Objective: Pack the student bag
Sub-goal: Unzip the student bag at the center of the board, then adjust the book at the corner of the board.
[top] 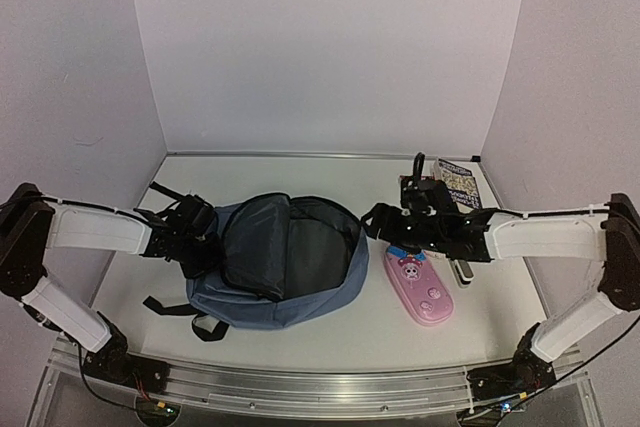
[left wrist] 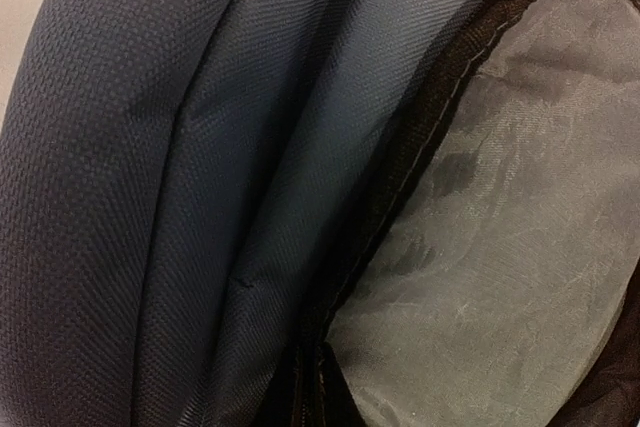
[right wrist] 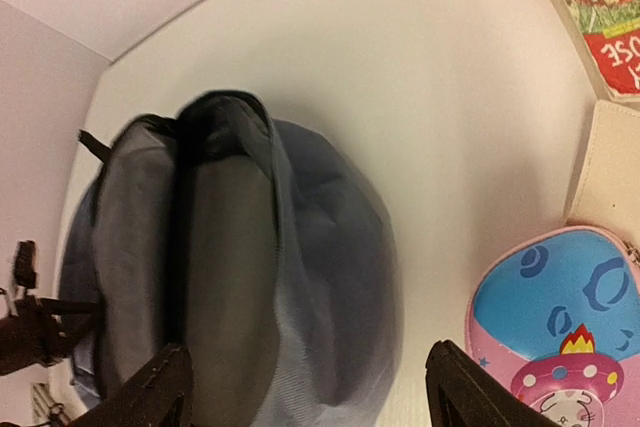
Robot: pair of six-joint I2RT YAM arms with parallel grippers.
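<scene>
The slate-blue student bag [top: 290, 267] lies in the middle of the table with its main opening gaping and the dark grey lining [left wrist: 520, 227] showing. My left gripper [top: 207, 242] is at the bag's left rim. In the left wrist view the fabric fills the frame, the zip edge runs down to the jaws, and the gripper is pinched shut on that rim. My right gripper [top: 373, 219] hovers just above the bag's right edge. It is open and empty, with both black fingertips [right wrist: 160, 392] spread wide.
A pink pencil case [top: 420, 287] with a cartoon face lies right of the bag, also in the right wrist view [right wrist: 560, 327]. A book [top: 457, 184] lies at the back right. A white flat item [right wrist: 610, 172] lies beside the case. Walls close the sides and back.
</scene>
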